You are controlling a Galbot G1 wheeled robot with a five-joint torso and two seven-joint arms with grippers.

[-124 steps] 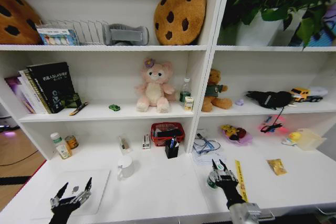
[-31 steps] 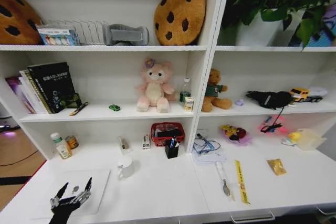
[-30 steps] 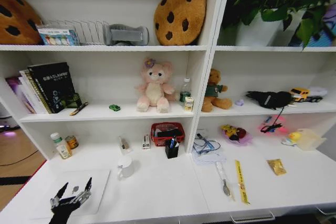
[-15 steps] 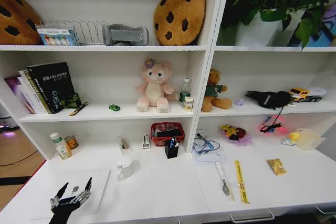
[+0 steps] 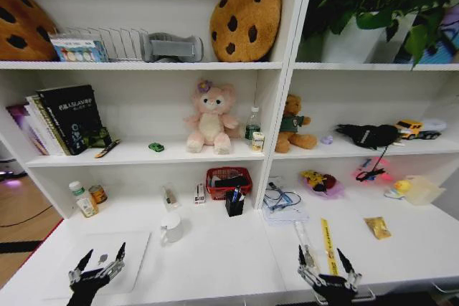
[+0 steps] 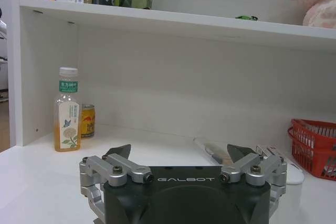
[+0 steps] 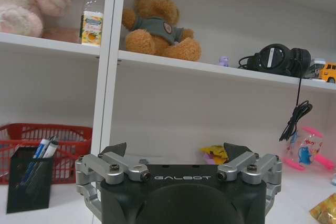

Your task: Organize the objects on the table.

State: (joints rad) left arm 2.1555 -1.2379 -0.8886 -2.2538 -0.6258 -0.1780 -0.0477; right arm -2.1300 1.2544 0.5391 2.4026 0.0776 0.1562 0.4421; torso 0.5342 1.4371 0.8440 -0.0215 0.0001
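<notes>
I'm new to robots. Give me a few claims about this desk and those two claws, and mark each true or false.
1. The left claw is open above the front left of the table. True.
2. The right claw grips the yellow ruler. False: it is open and empty, near the table's front edge.
3. The tiny green toy car sits on the table. False: it sits on the shelf above, beside the pink plush bear.
4. Pens stand in the black pen holder. True.
</notes>
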